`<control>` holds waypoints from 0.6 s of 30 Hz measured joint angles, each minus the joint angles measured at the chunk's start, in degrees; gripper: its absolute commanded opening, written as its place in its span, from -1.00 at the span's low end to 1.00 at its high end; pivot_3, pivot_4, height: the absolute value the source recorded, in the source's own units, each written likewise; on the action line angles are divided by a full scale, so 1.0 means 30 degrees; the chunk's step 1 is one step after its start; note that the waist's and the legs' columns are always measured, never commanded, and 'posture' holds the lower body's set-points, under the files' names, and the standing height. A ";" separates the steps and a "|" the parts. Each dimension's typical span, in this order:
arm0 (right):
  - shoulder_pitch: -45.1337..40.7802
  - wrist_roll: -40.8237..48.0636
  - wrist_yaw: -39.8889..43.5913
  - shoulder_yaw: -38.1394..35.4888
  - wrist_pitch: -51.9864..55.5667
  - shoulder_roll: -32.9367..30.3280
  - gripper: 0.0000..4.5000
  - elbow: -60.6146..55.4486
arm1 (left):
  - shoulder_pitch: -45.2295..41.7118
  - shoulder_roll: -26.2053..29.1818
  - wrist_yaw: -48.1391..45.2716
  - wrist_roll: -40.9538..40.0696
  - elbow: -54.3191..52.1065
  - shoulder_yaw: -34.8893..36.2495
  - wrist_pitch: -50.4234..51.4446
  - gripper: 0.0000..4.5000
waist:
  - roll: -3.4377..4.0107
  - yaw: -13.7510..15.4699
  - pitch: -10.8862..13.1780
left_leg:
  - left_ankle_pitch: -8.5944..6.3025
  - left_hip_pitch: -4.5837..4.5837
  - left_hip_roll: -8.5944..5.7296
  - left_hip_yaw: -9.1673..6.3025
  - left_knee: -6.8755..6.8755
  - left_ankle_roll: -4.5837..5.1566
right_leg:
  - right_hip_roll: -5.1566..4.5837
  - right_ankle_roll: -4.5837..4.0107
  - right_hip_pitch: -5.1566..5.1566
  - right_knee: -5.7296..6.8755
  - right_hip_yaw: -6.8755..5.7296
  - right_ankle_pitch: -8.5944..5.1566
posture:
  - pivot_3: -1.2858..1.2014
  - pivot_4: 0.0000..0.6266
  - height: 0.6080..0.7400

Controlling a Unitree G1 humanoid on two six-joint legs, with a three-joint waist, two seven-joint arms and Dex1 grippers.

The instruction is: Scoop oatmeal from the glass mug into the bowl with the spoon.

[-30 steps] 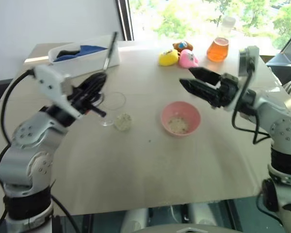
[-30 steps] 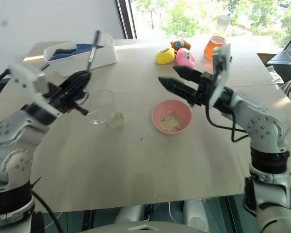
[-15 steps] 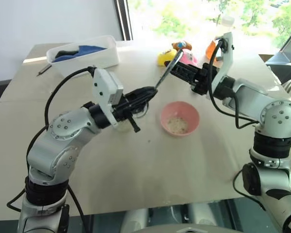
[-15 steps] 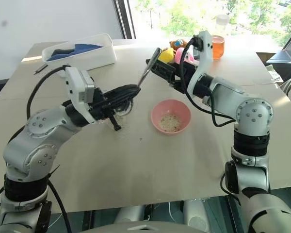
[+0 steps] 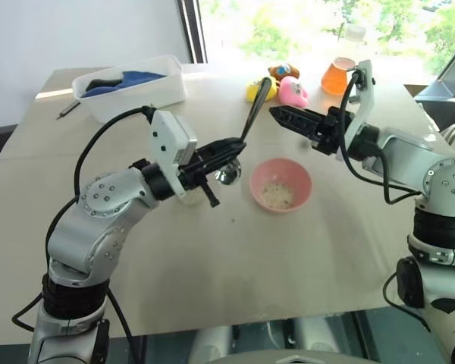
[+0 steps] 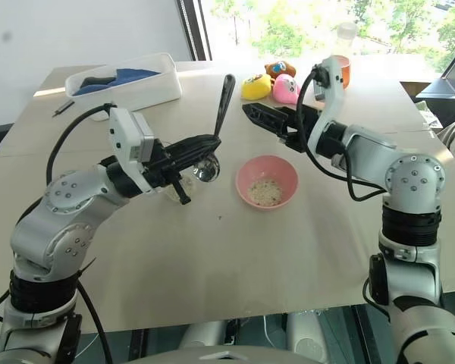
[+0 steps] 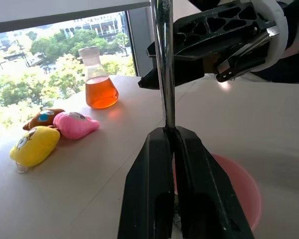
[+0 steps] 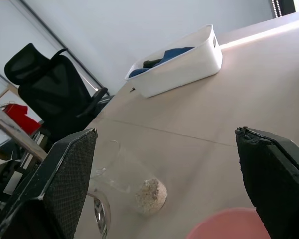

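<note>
**Spoon Held in Left Gripper Above Desk; Right Gripper Open**

The left gripper [image 6: 205, 145] is clamped on the spoon [image 6: 221, 108], its two black fingers [image 7: 149, 184] pressed together around the lower part of the handle. The spoon stands nearly upright: its handle rises above the fingertips and its shiny oval head hangs just below them, clear of the desk [image 6: 235, 258].

The right gripper [image 5: 288, 115] has its jaws spread wide and holds nothing. It points across the desk toward the spoon handle; its tips are near the upper handle but apart from it.

The bowl [image 6: 268, 180] sits on the desk below and between the two grippers, just beside the spoon head on the side toward the right gripper. A thin layer of oatmeal [image 6: 264, 191] lies in its bottom.

The glass mug [image 8: 120, 169] stands upright on the desk beneath the left gripper, largely hidden behind that arm in the head views. A small clump of oatmeal rests at its base in the right wrist view.

Beyond the right gripper stand a flask of orange liquid [image 7: 99, 79] and three soft toys [image 7: 52, 129]. Beyond the left gripper sits a white tub [image 6: 129, 85] holding dark and blue items.
</note>
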 measured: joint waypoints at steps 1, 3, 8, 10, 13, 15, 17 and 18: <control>0.0001 0.0197 0.0458 -0.0047 0.0068 -0.0246 1.00 -0.0004 | 0.0001 -0.0005 -0.0002 0.0031 0.0037 -0.0002 -0.0001 -0.98 | 0.0000 0.0008 0.0000 | 0.0000 0.0000 0.0000 -0.0002 0.0000 0.0000 | 0.0000 0.0000 0.0000 0.0000 -0.0001 0.0000 | 0.03 -0.52 1.00; 0.0001 0.1080 0.1508 -0.0147 0.0417 -0.0773 1.00 -0.0248 | 0.0000 -0.0042 -0.0007 0.0191 0.0229 -0.0006 -0.0009 -0.98 | 0.0000 0.0025 0.0000 | -0.0001 -0.0002 0.0000 -0.0002 0.0000 0.0001 | -0.0001 0.0000 0.0001 -0.0003 0.0000 0.0000 | 0.03 -0.52 1.00; -0.0006 0.1709 0.2346 -0.0077 0.0530 -0.1095 1.00 -0.1316 | -0.0089 -0.0160 -0.0110 0.0483 0.0661 -0.0115 -0.0012 -0.98 | -0.0001 0.0032 0.0000 | -0.0001 -0.0001 0.0002 -0.0003 0.0001 0.0001 | 0.0000 0.0000 0.0001 -0.0001 0.0000 0.0000 | 0.03 -0.52 1.00; -0.0103 0.1645 0.2336 0.0129 0.0389 -0.1024 1.00 -0.1517 | -0.0162 -0.0189 -0.0204 0.0546 0.0723 -0.0329 -0.0008 -0.98 | 0.0000 0.0035 0.0000 | -0.0001 -0.0001 0.0002 -0.0005 0.0002 0.0001 | 0.0000 0.0000 0.0001 0.0001 -0.0001 0.0000 | 0.03 -0.52 1.00; -0.0596 0.1456 0.2231 0.0669 0.0188 -0.0608 1.00 -0.1686 | -0.0311 -0.0298 -0.0496 0.0532 0.0722 -0.0778 0.0025 -0.98 | 0.0000 0.0030 0.0000 | -0.0001 0.0000 0.0003 -0.0005 0.0003 0.0001 | 0.0000 0.0000 0.0000 0.0001 0.0000 0.0000 | 0.03 -0.52 1.00; -0.0673 0.1174 0.2157 0.0833 0.0012 -0.0489 1.00 -0.1716 | -0.0323 -0.0299 -0.0547 0.0533 0.0722 -0.0778 0.0051 -0.98 | -0.0001 0.0037 0.0000 | -0.0001 -0.0002 0.0004 -0.0007 0.0003 0.0001 | -0.0001 0.0000 0.0000 -0.0002 -0.0001 0.0000 | 0.03 -0.52 1.00; -0.0673 0.0694 0.2224 0.1055 -0.0025 -0.0507 1.00 -0.1712 | -0.0318 -0.0277 -0.0688 0.0531 0.0722 -0.0778 0.0099 -0.98 | -0.0001 0.0048 0.0000 | -0.0001 -0.0004 0.0002 -0.0007 0.0003 0.0001 | -0.0005 0.0000 0.0000 -0.0003 -0.0001 0.0000 | 0.03 -0.52 1.00; -0.0674 0.0529 0.2296 0.1187 -0.0025 -0.0541 1.00 -0.1712 | -0.0307 -0.0236 -0.0777 0.0531 0.0722 -0.0777 0.0121 -0.98 | 0.0000 0.0048 0.0000 | -0.0001 -0.0004 0.0000 -0.0006 0.0003 0.0001 | -0.0005 0.0000 0.0000 -0.0003 -0.0001 0.0000 | 0.03 -0.52 1.00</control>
